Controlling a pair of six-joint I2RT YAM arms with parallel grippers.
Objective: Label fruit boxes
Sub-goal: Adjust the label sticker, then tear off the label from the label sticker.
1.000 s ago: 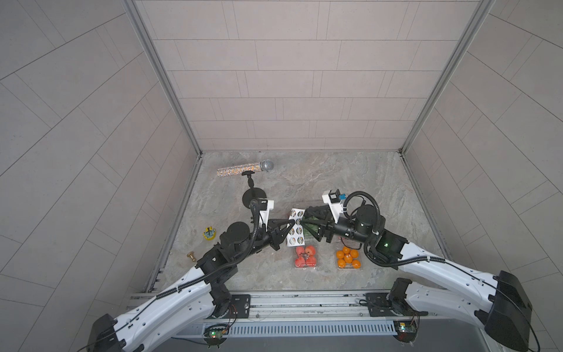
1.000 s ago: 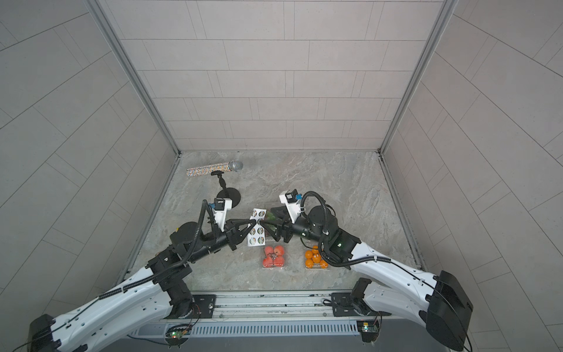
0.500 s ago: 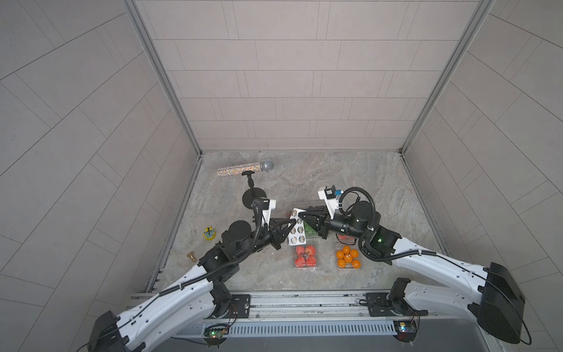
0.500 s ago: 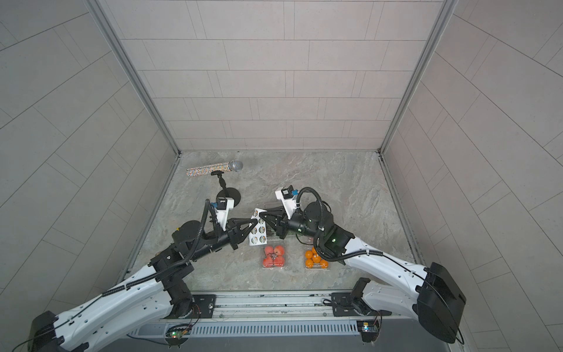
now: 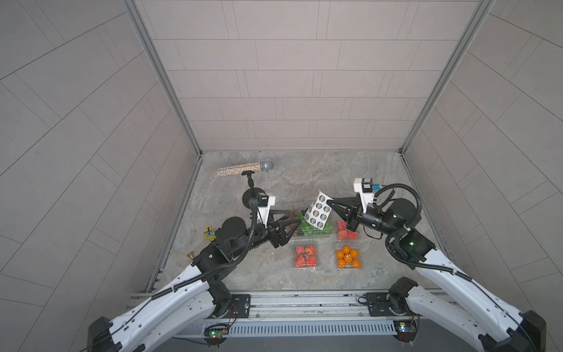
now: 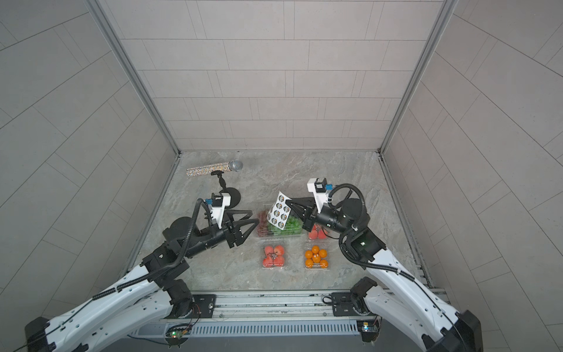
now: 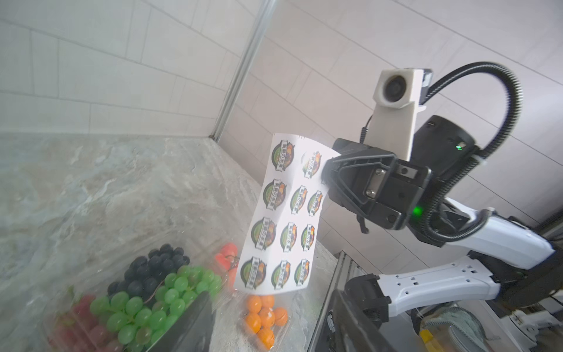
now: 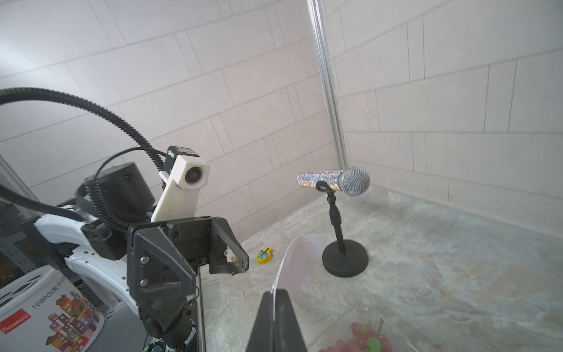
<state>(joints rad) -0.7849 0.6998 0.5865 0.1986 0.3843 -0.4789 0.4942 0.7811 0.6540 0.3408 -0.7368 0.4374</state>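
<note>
Right gripper pinched the top edge of the sticker sheet, which hung above the large grape box mid-counter. Left gripper stood just beside that box, jaws spread. In both top views all four boxes showed: a small red-fruit box beside the large one, another red-fruit box and the orange box nearer the front edge. The left wrist view and both top views gave the sheet's printed face; the right wrist view gave its blank back and nothing between the left gripper's jaws
</note>
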